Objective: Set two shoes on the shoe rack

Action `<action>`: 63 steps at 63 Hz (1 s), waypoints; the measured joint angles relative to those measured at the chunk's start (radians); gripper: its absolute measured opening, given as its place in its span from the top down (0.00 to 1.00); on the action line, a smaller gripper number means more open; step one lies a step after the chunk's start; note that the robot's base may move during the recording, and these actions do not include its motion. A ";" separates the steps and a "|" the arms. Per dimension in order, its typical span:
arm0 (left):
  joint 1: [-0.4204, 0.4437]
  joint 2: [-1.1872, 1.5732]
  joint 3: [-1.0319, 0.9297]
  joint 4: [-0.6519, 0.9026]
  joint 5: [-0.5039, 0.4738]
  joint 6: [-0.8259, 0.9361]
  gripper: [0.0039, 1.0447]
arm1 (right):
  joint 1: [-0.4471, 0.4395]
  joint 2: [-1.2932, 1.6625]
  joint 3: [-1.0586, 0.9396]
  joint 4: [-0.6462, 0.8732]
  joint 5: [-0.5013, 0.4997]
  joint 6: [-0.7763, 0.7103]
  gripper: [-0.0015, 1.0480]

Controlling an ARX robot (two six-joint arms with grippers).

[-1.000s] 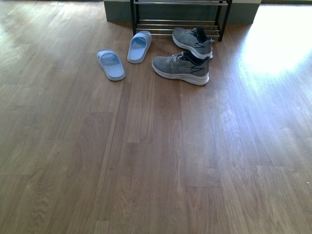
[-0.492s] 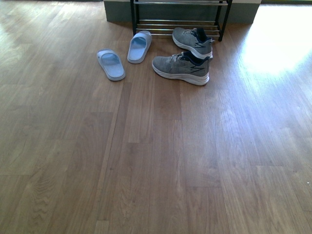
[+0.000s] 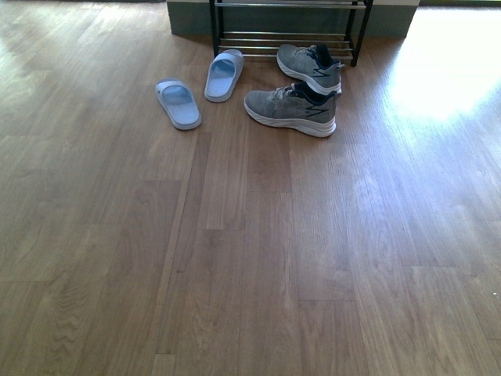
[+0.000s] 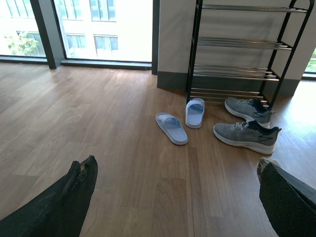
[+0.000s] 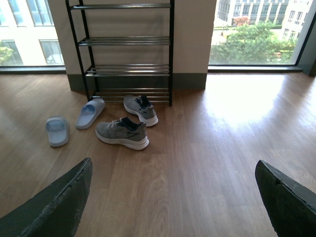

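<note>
My left gripper point(image 4: 175, 163) and right gripper point(image 5: 173, 165) are both open and empty. The nearer grey knit sneaker point(image 3: 291, 110) lies on the floor well ahead of them, near the shoe rack point(image 3: 213, 27). I judge it light and soft-sided, so I plan to grasp it at the firmer heel collar.

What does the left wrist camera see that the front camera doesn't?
Only the left wrist view shows the shoe rack's upper shelves, with nothing on them, the windows with buildings outside, and the left gripper with its dark jaws wide apart. The front view adds only more wooden floor close to the robot, and it cuts the rack off above its lowest bars. Both show the two pale blue slide sandals and the two grey sneakers lying on the floor in front of the rack, none on it yet.
</note>
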 joint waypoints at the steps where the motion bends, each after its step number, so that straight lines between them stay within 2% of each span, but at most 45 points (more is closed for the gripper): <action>1: 0.000 0.000 0.000 0.000 0.000 0.000 0.09 | 0.000 0.000 0.000 0.000 0.000 0.000 0.09; 63: 0.000 0.000 0.000 0.000 0.000 0.000 0.09 | 0.000 0.000 0.000 0.000 0.000 0.000 0.09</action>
